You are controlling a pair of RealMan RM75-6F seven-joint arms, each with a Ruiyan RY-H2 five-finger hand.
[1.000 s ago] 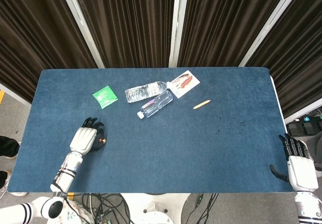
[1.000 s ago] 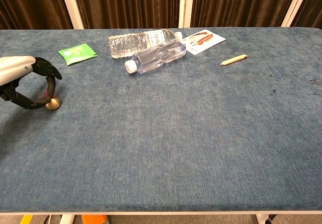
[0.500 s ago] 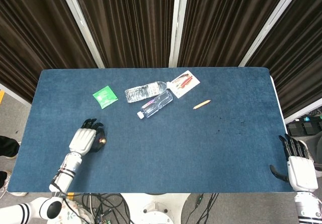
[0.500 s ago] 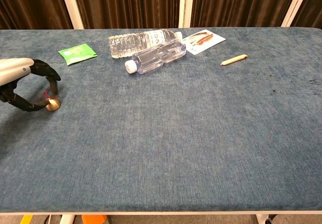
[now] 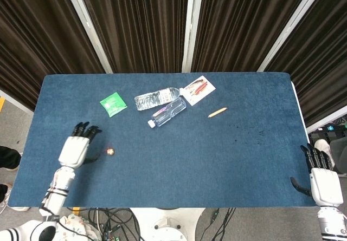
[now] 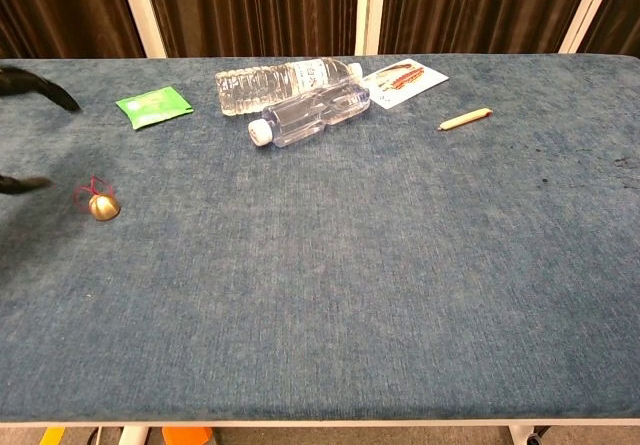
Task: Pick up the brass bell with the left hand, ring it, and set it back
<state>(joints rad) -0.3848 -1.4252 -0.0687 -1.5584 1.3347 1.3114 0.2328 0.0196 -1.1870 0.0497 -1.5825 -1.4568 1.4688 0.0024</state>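
White and black, the left hand [image 5: 73,148] lies low over the blue table [image 5: 179,176] near its left edge, fingers [image 5: 82,130] spread and holding nothing. In the chest view only dark fingertips [image 6: 40,87] show at the left border. Just to its right, apart from it, the brass bell [image 5: 110,151] sits on the cloth with a thin red loop [image 6: 88,192] at its top. Further out, a green packet [image 5: 113,103] lies toward the far side. Two clear bottles [image 5: 162,104] rest side by side near the middle back, with a printed card [image 5: 198,89] touching them on the right and a pencil [image 5: 217,112] beyond. At the table's near right corner the right hand [image 5: 322,177] rests with fingers apart, empty
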